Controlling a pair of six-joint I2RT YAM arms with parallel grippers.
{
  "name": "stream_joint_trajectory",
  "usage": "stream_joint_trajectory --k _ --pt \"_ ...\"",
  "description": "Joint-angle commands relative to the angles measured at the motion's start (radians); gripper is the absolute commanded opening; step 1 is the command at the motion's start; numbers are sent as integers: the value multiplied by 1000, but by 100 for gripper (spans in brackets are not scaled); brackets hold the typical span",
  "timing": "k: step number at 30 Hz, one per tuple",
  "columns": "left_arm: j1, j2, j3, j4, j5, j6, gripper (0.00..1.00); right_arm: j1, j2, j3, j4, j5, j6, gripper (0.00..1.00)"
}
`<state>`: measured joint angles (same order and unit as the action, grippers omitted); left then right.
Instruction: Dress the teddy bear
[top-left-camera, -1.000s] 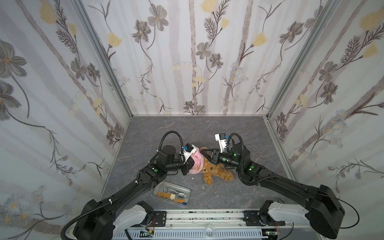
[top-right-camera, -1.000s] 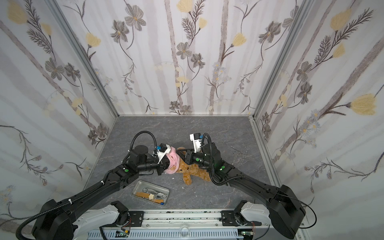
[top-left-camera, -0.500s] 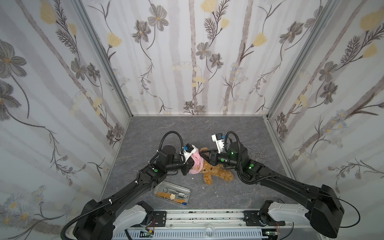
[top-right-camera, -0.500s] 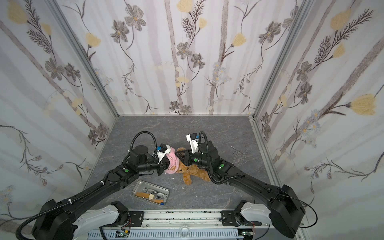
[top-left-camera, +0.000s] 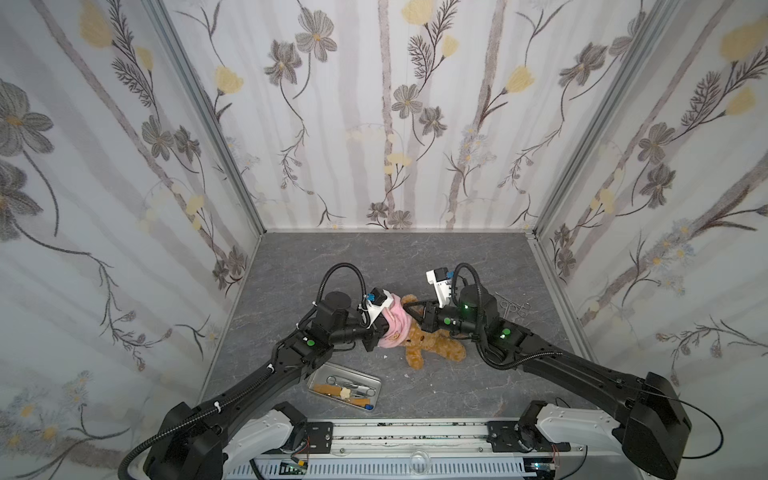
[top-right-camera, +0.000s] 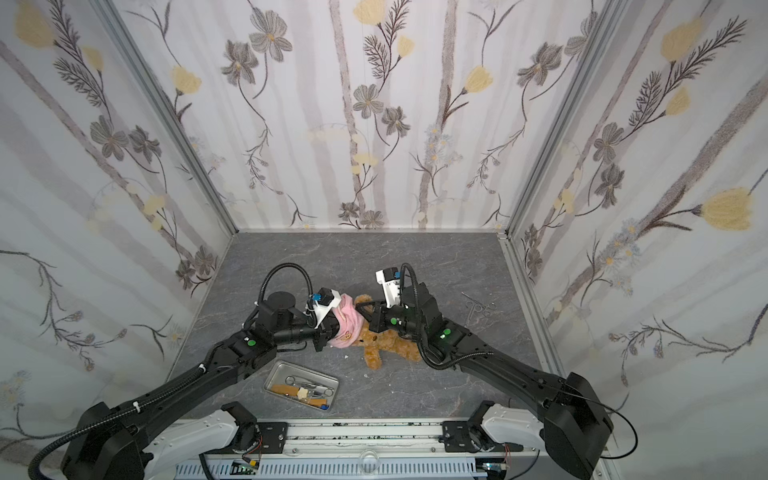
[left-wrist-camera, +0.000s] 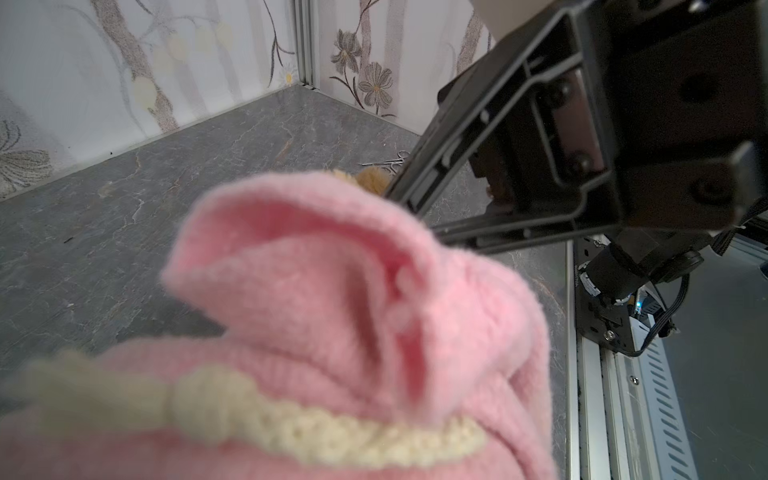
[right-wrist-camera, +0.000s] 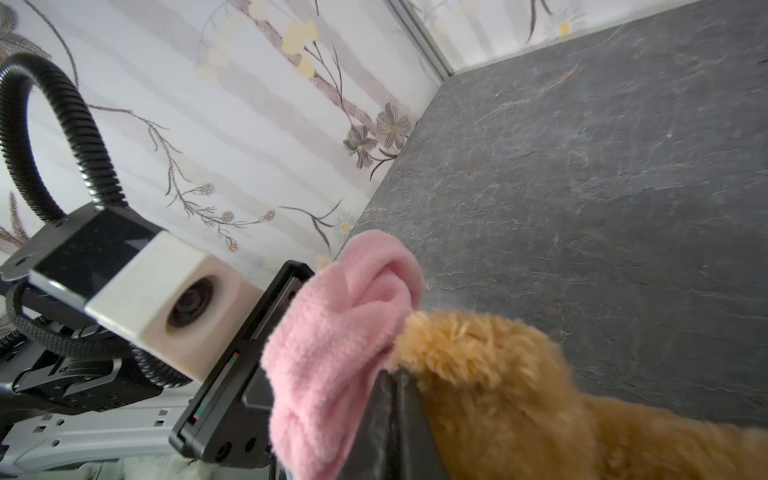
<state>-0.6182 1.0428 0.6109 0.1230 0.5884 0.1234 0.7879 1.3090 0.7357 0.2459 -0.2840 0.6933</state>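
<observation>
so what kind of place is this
Probably a robot test booth: left arm and right arm on a front rail, floral wall panels boxing in a grey tabletop, teddy bear and pink hat between them.

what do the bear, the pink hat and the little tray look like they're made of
teddy bear: plush, probably synthetic; shaggy matte golden fibres stand up.
pink hat: soft knit, fuzzy and matte, ribbed stitches, cream crocheted-looking trim.
tray: metal, likely steel; dull silvery sheen and thin raised rim.
</observation>
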Motion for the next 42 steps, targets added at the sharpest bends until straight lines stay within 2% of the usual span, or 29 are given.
stream_joint_trajectory --k 1,4,9,12,18,23,30,34,38,42 --pt "-2 -28 -13 75 18 8 0 -13 -52 -67 59 132 53 0" --pt "-9 -54 -32 81 53 36 0 -13 -67 -106 122 192 104 0" --pt "-14 -60 -46 64 60 60 0 -12 -43 -90 212 193 139 0" --pt "-14 -67 -37 56 57 70 0 -16 -52 -89 178 222 143 0" --pt "-14 -114 -55 173 -33 -36 0 -45 -80 -232 140 276 173 0" --pt "-17 -131 -80 195 -180 -105 0 -44 -108 -283 154 268 155 0" --pt "-29 -134 -74 146 -403 -130 0 -24 -130 -338 266 117 138 0" --pt "-33 -111 -67 107 -515 -145 0 6 -127 -356 292 90 136 0" --pt "-33 -87 -56 95 -485 -164 0 -26 -95 -329 154 178 108 0" --pt "-30 -88 -54 93 -438 -203 0 -63 -45 -267 98 243 43 0"
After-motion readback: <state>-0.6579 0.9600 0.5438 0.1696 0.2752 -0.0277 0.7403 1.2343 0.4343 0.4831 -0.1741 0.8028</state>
